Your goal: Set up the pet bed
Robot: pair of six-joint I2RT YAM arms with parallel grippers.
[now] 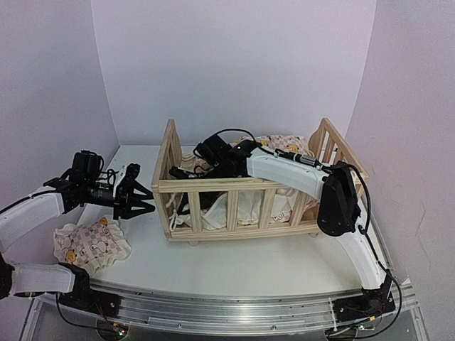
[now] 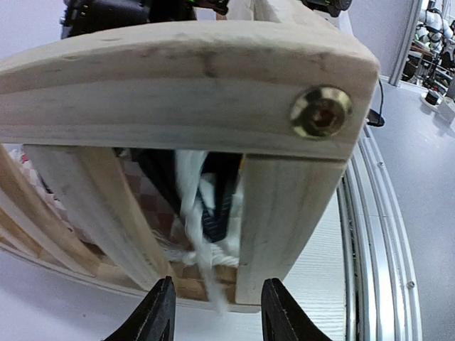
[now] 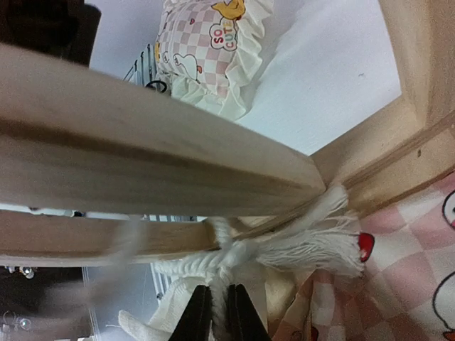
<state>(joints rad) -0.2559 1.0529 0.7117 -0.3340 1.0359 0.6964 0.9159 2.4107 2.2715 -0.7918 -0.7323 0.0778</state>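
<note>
Top view: pet bed frame [image 1: 234, 186] sat mid-picture on the tabletop [image 1: 249, 263], long axis left-right, cushion [image 1: 284, 145] inside it. Right hand [image 1: 179, 172] reached over the front rail into the frame's left-end corner. Left hand [image 1: 138, 200] hovered outside that same end, just beside it. Small pillow [image 1: 89, 241] lay lower left.

Left wrist: fingers [image 2: 160, 312] were part open, nothing between them. Tie string [image 2: 206, 249] dangled through the slats dead ahead, just above the gap, with the corner post [image 2: 284, 227] to its right.

Right wrist: fingers [image 3: 200, 316] were narrow, pinching the string at bottom centre, with the bunched tie at the rail corner above.

My read: the left hand was nearer the loose end, so a straight push forward.
</note>
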